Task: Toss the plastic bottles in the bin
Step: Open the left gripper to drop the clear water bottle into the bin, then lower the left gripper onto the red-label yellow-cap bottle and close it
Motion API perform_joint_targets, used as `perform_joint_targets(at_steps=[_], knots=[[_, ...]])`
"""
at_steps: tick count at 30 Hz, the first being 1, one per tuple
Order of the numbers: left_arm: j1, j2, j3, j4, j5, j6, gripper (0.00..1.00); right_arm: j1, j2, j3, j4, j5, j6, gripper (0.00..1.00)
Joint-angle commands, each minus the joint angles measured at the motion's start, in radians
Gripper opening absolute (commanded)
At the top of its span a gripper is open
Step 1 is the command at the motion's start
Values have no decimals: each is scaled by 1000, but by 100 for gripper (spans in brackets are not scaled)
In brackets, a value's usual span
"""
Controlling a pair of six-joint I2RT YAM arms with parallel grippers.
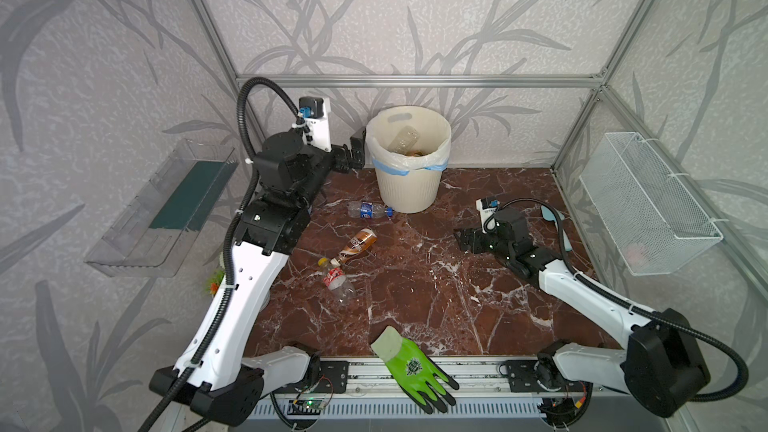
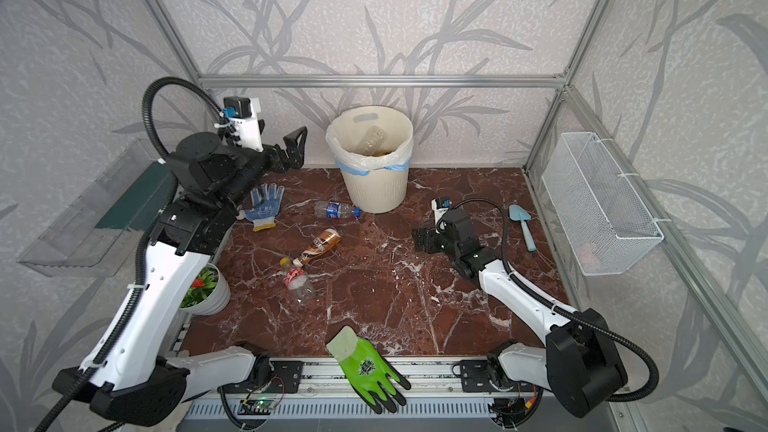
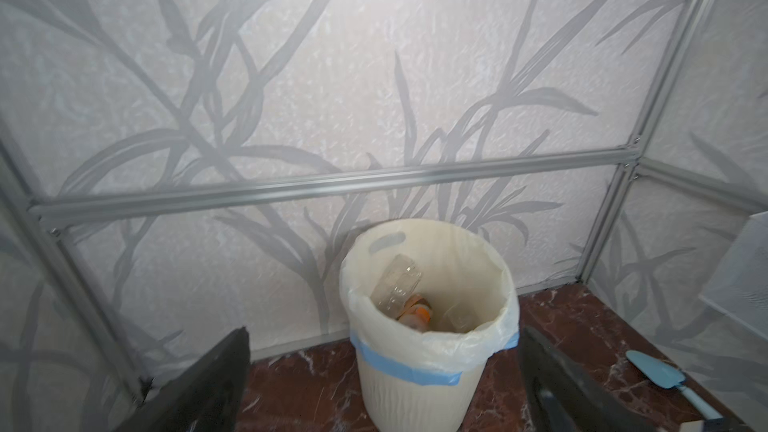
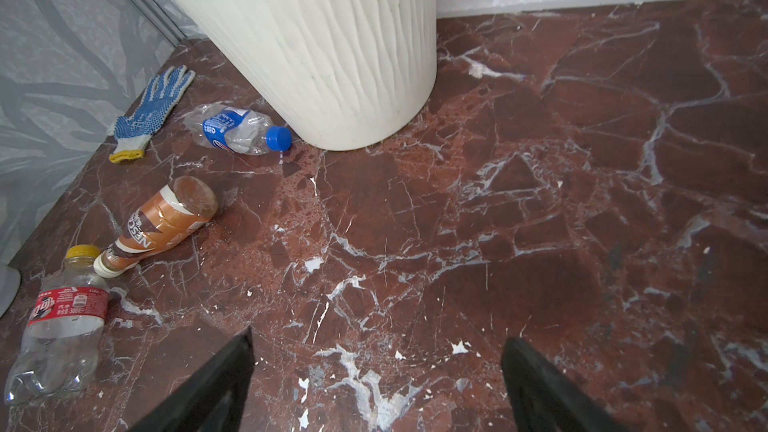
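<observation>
The left arm (image 1: 245, 284) rises steeply, elbow bent, forearm reaching toward the back. The left gripper (image 2: 300, 147) is held high, its jaws spread wide (nothing between them). The right arm (image 1: 582, 292) stretches low and forward. The right gripper (image 1: 461, 241) points inward, jaws wide and empty.

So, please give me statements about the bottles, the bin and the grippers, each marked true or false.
1. A clear bottle is inside the bin. True.
2. The Pepsi bottle stands upright. False: it lies on its side beside the bin's base.
3. The left gripper holds a bottle. False: its jaws are open and empty.
4. The right gripper's jaws are open and empty. True.
5. The green glove lies at the front edge of the table. True.
</observation>
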Motion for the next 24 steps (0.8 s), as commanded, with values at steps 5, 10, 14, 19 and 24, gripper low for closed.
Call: perform_joint_targets(at_steps=[5, 10, 14, 19, 24], knots=[[122, -146, -404, -268, -167, -387, 99, 144, 124, 145, -81, 231, 233, 94], [120, -284, -567, -401, -169, -731, 97, 191, 250, 213, -69, 195, 286, 94], [119, -422, -743, -394, -139, -926, 91, 193, 328, 247, -43, 130, 300, 93], [119, -481, -890, -386, -90, -1042, 90, 194, 359, 266, -28, 86, 287, 92], [118, -442, -969, -328, -15, -1062, 89, 194, 359, 270, -45, 96, 259, 93]])
